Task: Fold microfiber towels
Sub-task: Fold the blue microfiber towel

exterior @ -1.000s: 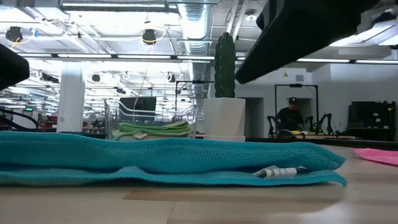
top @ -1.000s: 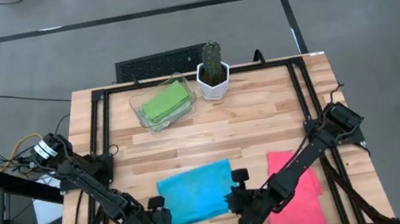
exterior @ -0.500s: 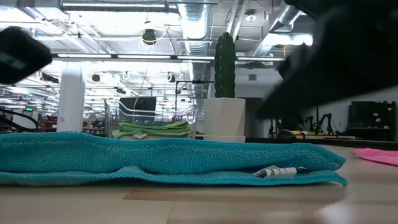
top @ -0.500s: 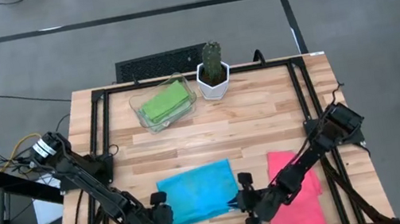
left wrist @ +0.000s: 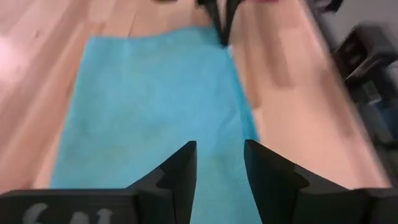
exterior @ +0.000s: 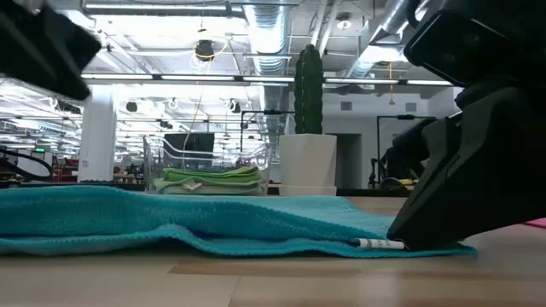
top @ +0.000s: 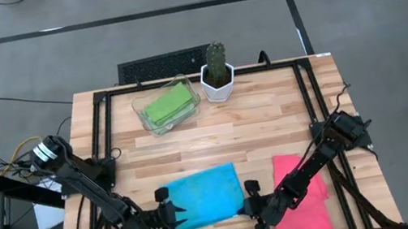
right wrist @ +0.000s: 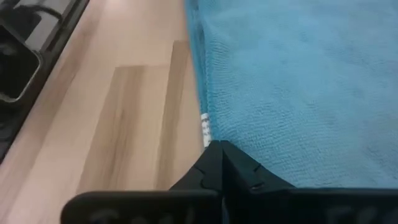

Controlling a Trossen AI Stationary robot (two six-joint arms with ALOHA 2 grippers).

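A cyan microfiber towel (top: 202, 197) lies folded flat at the table's near middle. My right gripper (top: 244, 205) is down at its near right corner, shut on the edge beside a white label (right wrist: 204, 127). My left gripper (left wrist: 219, 168) stands open at the towel's left edge (top: 172, 212), pointing along the cloth toward the right arm; it is held above the cloth, not touching. A pink towel (top: 305, 195) lies flat to the right, partly under the right arm. Green towels (top: 167, 104) are stacked in a clear tray. My right gripper has its shut fingertips (right wrist: 211, 163) on the cyan towel's edge (right wrist: 214, 138) right beside the white label, at the near right corner. The fingers slant down from the table's right side. The corner (exterior: 426, 249) lies flat on the wood. The fingers hide how many layers are between them.
A potted cactus (top: 217, 73) stands at the far middle beside the clear tray (top: 158, 123). A black frame (top: 104, 155) runs along the table's edges. Bare wood (top: 271, 120) stretches between the tray and the towels.
My right gripper has come down onto the cyan towel's near right corner, and the towel's right end now lies flatter under it. My left gripper has swung round at the towel's left edge and now points toward the table's right.
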